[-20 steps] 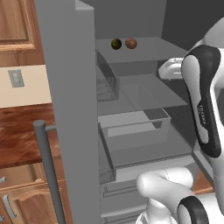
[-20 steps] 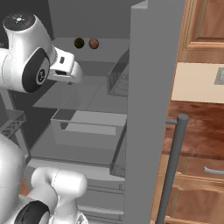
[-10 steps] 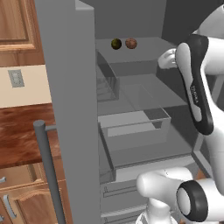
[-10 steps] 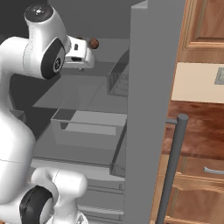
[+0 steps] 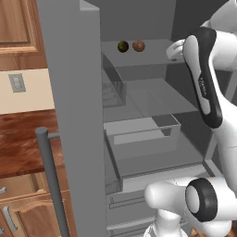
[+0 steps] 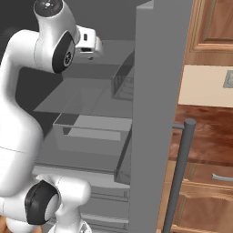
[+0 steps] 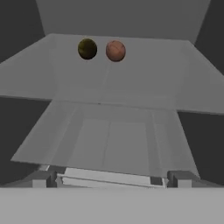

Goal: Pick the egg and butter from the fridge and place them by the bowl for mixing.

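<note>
Egg point(image 7: 115, 50), reddish-brown, sits on the upper fridge shelf point(image 7: 131, 83) just beside a dark olive ball point(image 7: 87, 48), so the gripper point(image 7: 109, 178), with jaws spread wide and empty, should advance level toward the egg and close around it only, avoiding the ball.

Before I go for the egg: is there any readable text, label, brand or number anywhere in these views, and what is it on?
Readable text: none.
Dark grey panel on the arm's forearm link: a short line of pale lettering, too small and blurred to read.
Fridge, its shelves, the egg and the dark ball beside it: no labels or markings.
Wall plate left of the fridge door: blank.
</note>
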Available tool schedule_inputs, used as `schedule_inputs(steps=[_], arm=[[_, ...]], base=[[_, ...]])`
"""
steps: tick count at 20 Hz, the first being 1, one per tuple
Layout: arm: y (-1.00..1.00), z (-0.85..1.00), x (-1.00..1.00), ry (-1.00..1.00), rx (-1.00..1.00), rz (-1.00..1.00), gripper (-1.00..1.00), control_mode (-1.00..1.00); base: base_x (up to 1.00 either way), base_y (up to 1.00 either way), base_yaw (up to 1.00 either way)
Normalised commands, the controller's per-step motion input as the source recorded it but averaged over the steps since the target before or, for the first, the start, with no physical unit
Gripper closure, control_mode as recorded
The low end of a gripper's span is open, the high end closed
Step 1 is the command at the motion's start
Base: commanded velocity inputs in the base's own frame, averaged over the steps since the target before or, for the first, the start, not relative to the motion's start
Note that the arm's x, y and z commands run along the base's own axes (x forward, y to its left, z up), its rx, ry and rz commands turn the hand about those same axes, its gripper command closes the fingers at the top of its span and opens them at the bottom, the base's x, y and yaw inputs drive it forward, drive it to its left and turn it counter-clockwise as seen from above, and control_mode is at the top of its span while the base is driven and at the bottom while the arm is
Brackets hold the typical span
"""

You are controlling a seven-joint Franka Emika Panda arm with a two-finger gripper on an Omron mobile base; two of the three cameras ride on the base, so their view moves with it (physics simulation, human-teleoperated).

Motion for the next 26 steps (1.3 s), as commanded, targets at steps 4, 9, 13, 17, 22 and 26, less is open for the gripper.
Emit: schedule_inputs(steps=[4,9,13,17,22,26], arm=[[0.00,0.00,0.48,-0.16,-0.01,0.01,-1.00,-1.00],[0.00,0.00,0.76,-0.07,0.00,0.00,-1.00,-1.00],[0.04,0.00,0.89,0.00,0.00,0.00,-1.00,-1.00],[0.14,0.00,0.80,0.00,0.00,0.00,-1.00,-1.00],[0.19,0.00,0.73,0.00,0.00,0.00,-1.00,-1.00],[0.24,0.00,0.70,0.00,0.00,0.00,-1.00,-1.00]], base=[[0.00,0.00,0.00],[0.00,0.00,0.00],[0.00,0.00,0.00],[0.00,0.00,0.00],[0.00,0.00,0.00],[0.00,0.00,0.00]])
